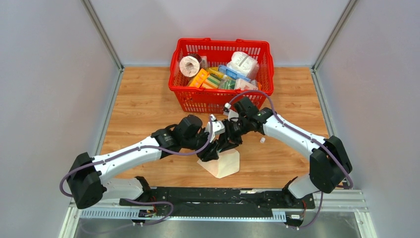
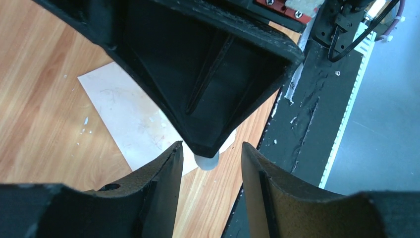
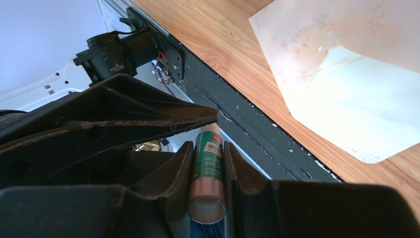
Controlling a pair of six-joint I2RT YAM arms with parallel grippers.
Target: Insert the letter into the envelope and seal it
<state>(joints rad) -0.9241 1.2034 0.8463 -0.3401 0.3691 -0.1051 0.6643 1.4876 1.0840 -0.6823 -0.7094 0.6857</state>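
The tan envelope [image 1: 224, 164] lies flat on the wooden table near the front edge. It also shows in the left wrist view [image 2: 126, 116] and in the right wrist view [image 3: 341, 64], where a paler, brighter part [image 3: 356, 111] adjoins the tan part. I cannot make out the letter as a separate sheet. My right gripper [image 3: 208, 144] is shut on a green glue stick [image 3: 208, 166] and hangs well above the envelope [image 1: 230, 139]. My left gripper [image 2: 210, 153] is open. Its fingers stand either side of the glue stick's pale tip [image 2: 206, 161], close to the right gripper [image 1: 214, 145].
A red basket [image 1: 198, 102] full of packets and rolls stands at the back centre. A small white piece [image 1: 262, 140] lies on the table right of the grippers. A black rail [image 1: 218, 196] runs along the near edge, close to the envelope.
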